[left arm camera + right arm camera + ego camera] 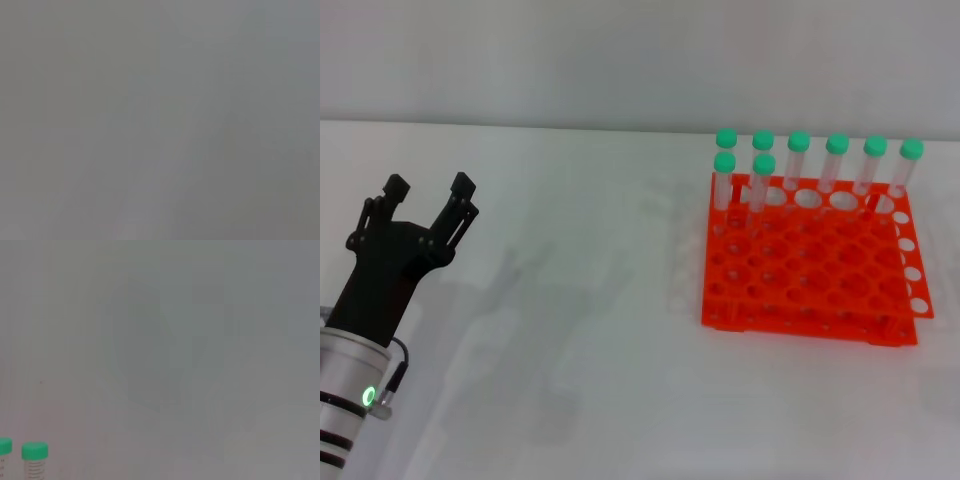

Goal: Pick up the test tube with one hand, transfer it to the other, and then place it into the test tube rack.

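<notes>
The orange test tube rack [820,275] stands on the white table at the right of the head view. Several clear tubes with green caps [799,142] stand upright in its far rows, and two of them [764,165] stand in the second row at the rack's left. I see no tube outside the rack. My left gripper [430,186] is at the left, above the table, black fingers spread open and empty, far from the rack. My right gripper is out of view. The right wrist view shows two green caps [35,451] at its edge.
The white table [580,330] stretches between my left gripper and the rack, with only faint shadows on it. A pale wall [620,60] rises behind the table. The left wrist view shows only plain grey.
</notes>
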Controlling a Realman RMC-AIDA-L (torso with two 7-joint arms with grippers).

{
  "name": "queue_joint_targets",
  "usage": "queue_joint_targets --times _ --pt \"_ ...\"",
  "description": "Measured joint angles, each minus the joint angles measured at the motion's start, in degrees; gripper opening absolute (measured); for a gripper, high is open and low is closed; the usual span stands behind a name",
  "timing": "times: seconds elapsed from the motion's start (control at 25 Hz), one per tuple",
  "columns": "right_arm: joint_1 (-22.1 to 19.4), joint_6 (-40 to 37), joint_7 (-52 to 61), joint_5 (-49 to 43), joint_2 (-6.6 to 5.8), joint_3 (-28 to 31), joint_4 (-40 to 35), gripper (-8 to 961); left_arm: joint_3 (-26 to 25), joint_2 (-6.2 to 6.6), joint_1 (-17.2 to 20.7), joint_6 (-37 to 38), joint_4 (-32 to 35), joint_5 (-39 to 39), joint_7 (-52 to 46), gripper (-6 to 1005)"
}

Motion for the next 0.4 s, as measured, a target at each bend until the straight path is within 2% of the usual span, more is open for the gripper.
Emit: queue_joint_targets --times 0.4 --pt "1.35 -0.87 -2.12 0.37 -0.47 0.3 -0.72 763 0.33 -0.34 0.29 -0.86 0.03 0.0 -3.82 889"
